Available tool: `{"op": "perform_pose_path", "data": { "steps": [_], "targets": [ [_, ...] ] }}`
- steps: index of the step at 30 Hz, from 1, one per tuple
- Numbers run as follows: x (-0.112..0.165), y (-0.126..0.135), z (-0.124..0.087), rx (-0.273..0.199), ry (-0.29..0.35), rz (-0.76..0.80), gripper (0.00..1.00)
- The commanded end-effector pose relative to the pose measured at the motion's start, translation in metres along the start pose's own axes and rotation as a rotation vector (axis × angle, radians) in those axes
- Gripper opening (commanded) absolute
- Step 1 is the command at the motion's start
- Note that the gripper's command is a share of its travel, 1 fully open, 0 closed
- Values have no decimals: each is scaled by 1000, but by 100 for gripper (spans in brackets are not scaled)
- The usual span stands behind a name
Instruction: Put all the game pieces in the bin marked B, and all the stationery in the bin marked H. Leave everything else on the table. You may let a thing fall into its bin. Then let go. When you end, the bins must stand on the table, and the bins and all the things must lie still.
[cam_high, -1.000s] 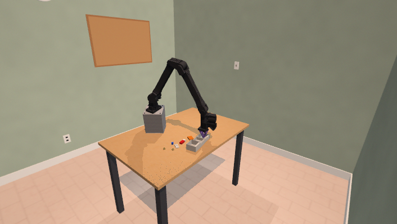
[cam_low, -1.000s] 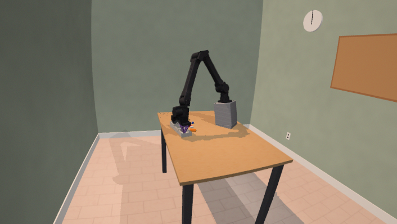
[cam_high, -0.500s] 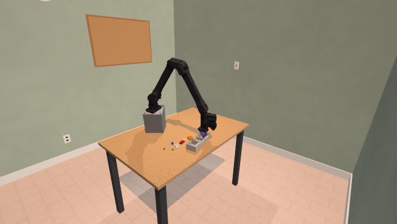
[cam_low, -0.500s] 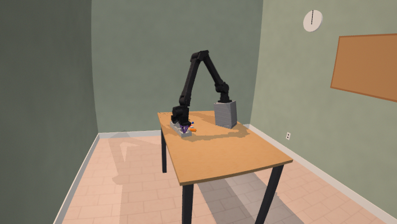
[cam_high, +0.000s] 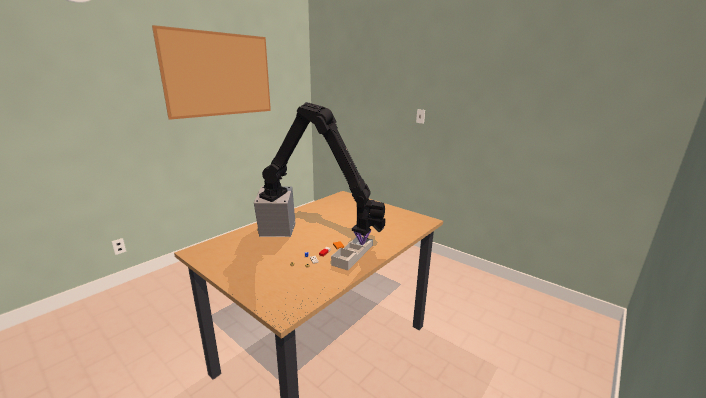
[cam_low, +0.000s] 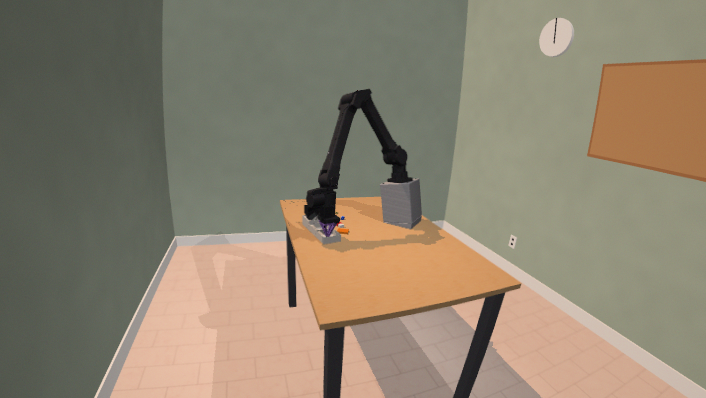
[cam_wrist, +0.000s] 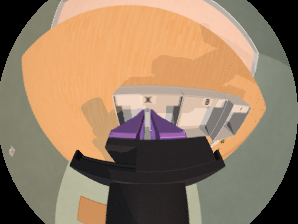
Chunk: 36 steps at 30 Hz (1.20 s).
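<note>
My gripper (cam_high: 361, 236) is shut, and I see nothing between its purple fingers. It hangs low over the far end of a row of grey bins (cam_high: 352, 252). In the wrist view the fingertips point down at the bins' near wall (cam_wrist: 180, 112); the bin letters X and B can be read. On the table left of the bins lie an orange block (cam_high: 338, 244), a red piece (cam_high: 324, 251), a white die (cam_high: 313, 259), a small blue piece (cam_high: 305, 254) and two tiny yellowish pieces (cam_high: 292, 263) (cam_high: 307, 265). In the exterior view the gripper (cam_low: 327, 230) hides most of the bins.
The arm's grey base block (cam_high: 274, 212) stands at the back of the table. The bins sit close to the table's right edge (cam_high: 400, 240).
</note>
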<state>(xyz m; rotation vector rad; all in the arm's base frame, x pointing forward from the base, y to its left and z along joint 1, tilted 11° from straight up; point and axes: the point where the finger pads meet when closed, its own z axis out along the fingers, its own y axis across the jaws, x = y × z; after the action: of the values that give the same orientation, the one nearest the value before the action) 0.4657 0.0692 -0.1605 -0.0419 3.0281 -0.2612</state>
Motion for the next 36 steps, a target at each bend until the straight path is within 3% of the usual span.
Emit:
{"op": "perform_pose_path", "data": {
  "steps": [1, 36],
  "targets": [
    [-16, 1, -9, -5, -28, 2, 8],
    [-31, -2, -26, -8, -53, 8, 8]
  ]
}}
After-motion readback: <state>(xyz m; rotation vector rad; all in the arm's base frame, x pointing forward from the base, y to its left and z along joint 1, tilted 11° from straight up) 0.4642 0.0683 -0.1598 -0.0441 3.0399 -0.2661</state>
